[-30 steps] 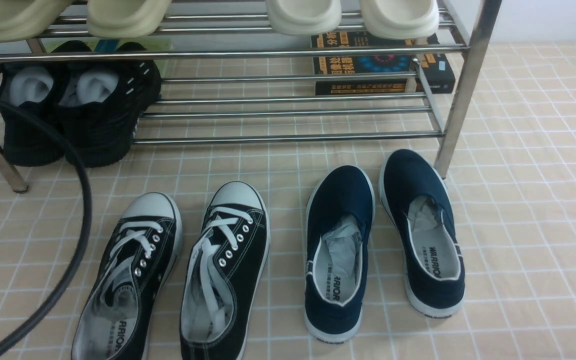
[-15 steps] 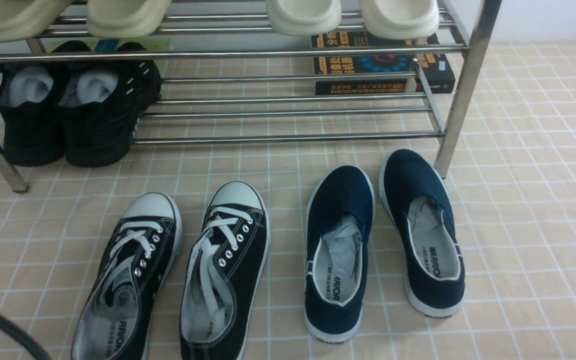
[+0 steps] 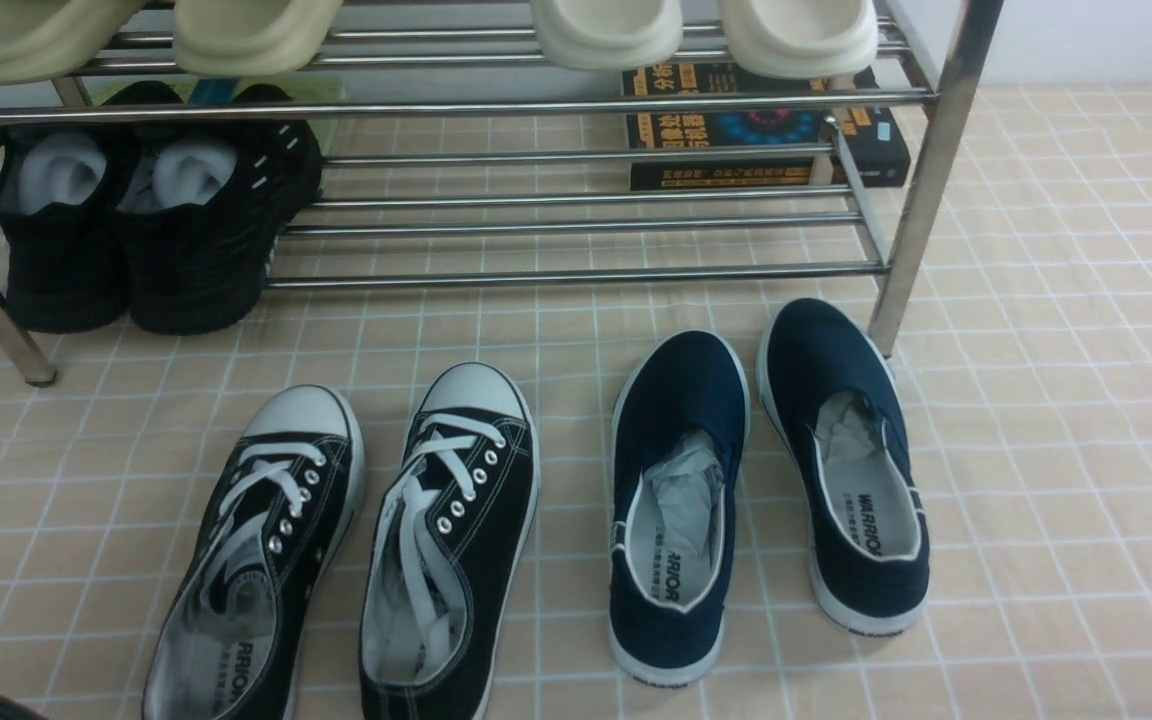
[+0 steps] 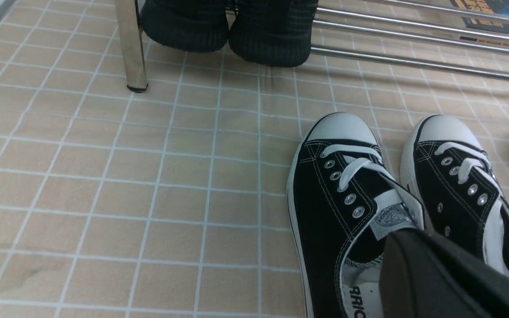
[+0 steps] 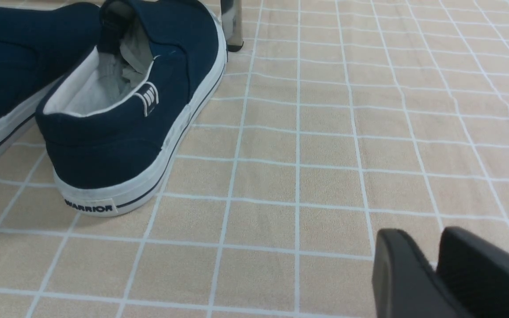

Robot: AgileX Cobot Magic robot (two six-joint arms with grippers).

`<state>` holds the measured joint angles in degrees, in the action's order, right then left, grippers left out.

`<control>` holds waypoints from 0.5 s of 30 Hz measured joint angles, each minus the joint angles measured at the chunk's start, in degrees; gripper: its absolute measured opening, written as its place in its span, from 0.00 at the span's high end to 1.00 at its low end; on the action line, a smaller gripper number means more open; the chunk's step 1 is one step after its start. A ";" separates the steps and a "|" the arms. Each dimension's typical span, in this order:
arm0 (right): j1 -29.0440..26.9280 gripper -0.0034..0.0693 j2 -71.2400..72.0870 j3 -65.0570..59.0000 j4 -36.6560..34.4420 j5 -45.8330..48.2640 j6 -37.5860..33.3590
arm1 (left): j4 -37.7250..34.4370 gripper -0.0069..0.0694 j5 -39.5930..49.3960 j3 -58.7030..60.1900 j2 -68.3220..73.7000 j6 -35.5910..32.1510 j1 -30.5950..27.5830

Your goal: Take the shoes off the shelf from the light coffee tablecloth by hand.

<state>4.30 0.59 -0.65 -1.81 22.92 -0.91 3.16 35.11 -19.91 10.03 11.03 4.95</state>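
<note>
The 2 black canvas lace-up sneakers (image 3: pixel 346 550) sit side by side on the beige grid-printed tablecloth (image 3: pixel 1056 420), in front of the chrome tube rack (image 3: pixel 576 275). Light, floppy uppers, so I'd pinch the heel collar. Left gripper (image 4: pixel 435 274) is clenched and empty; the right gripper (image 5: pixel 435 269) is empty too, but can't tell whether it's open or closed.

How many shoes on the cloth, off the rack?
4: two black lace-up sneakers front-left, two navy slip-ons front-right, all on the checked tablecloth. Two all-black shoes sit on the rack.
</note>
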 joint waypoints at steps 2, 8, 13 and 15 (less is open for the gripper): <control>0.00 0.74 0.00 0.00 0.00 0.00 0.00 | 1.40 0.90 0.56 0.35 0.00 0.05 0.00; 0.00 0.73 0.00 0.00 0.00 -0.02 0.05 | 5.77 0.89 2.14 0.35 -0.17 0.05 0.00; 0.00 0.72 0.00 -0.02 -0.01 -0.18 0.05 | 10.17 0.89 2.52 0.35 -0.17 0.05 0.00; 0.00 0.71 0.00 -0.02 -0.01 -0.18 0.05 | 11.62 0.89 2.53 0.35 -0.17 0.05 0.00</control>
<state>4.30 0.59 -0.67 -1.82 22.74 -0.86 14.78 37.65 -19.56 9.86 11.08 4.95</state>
